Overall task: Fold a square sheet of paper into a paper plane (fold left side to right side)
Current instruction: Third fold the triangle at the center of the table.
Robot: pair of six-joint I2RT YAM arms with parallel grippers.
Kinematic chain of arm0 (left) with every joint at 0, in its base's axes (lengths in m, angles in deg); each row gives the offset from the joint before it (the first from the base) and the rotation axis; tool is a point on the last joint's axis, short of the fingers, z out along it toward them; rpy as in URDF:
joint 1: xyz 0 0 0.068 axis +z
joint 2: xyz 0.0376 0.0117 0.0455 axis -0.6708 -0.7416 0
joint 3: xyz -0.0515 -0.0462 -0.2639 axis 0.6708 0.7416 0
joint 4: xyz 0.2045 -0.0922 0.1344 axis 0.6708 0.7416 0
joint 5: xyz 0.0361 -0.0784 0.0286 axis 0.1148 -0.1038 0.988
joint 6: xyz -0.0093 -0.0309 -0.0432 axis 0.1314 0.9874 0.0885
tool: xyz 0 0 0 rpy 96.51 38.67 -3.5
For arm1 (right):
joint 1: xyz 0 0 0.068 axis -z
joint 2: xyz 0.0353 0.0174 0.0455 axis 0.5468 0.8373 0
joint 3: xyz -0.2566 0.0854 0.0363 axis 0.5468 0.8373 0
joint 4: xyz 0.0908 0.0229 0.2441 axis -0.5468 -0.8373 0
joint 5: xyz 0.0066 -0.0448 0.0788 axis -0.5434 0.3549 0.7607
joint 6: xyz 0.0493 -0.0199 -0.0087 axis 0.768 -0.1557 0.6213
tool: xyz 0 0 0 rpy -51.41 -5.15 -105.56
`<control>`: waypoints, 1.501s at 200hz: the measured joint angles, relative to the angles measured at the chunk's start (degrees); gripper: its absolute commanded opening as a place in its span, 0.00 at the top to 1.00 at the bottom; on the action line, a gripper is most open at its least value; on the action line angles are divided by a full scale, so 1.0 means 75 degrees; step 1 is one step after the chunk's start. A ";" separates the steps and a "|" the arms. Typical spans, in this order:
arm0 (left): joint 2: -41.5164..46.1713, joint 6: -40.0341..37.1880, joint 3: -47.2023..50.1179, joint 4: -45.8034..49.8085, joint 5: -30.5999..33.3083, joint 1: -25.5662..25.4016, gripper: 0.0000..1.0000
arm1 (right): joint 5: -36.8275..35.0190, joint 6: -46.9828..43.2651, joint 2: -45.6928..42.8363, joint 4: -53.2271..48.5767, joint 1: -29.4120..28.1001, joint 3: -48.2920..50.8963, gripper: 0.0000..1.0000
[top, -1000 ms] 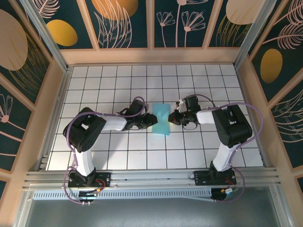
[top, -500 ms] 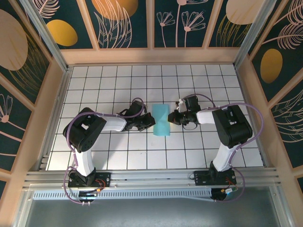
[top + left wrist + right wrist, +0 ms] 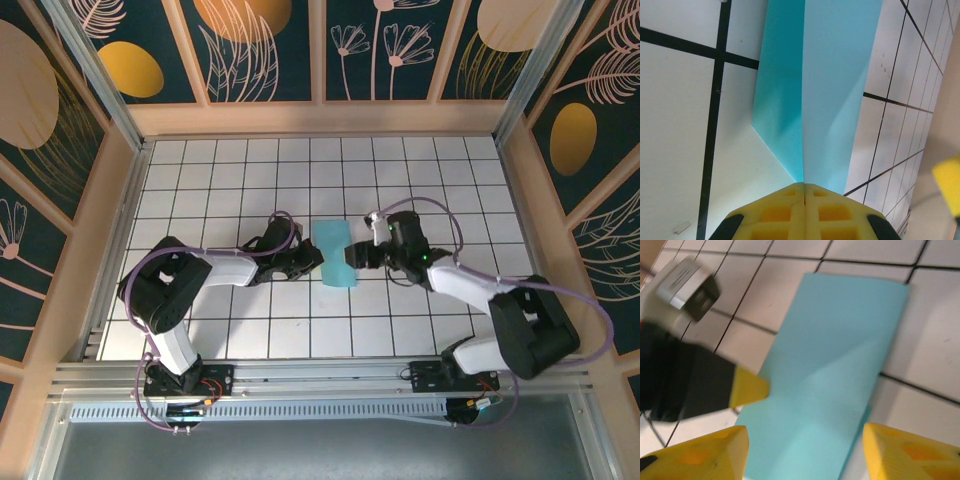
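– Paper first: where is it lying?
– The square sheet of paper (image 3: 336,252) is sitting mid-desk (image 3: 230,180) between the two arms, doubled into a narrow strip and tenting slightly along a crease.
– Who is holding it?
– The left gripper (image 3: 804,192) is pinching it, fingers pressed together on the strip's left edge. The right gripper (image 3: 802,445) is hovering at the strip's right side, fingers spread wide and gripping nothing.
– Are the layers lining up?
– Probably a little off. A sliver seems to be peeking out at one corner, though the right wrist view is blurring.
– What is the step asking for?
– I'd say squaring the edges while the pinch is anchoring them. Then the open gripper should be pressing flat along the fold, slowly, so the thin sheet isn't skidding or wrinkling.
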 measured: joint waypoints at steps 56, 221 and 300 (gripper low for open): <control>0.0102 -0.0026 -0.0058 0.0216 -0.0003 0.0000 1.00 | -0.2530 -0.0434 -0.1157 0.0679 -0.2541 0.1460 0.22; 0.0117 -0.0254 -0.0347 0.0874 -0.0009 0.0000 1.00 | -0.6350 -0.1684 0.1343 0.2177 -0.4511 0.1037 0.23; 0.0122 -0.0256 -0.0347 0.0912 -0.0006 0.0000 1.00 | -0.5896 -0.2200 0.1443 0.2495 -0.4150 0.0717 0.57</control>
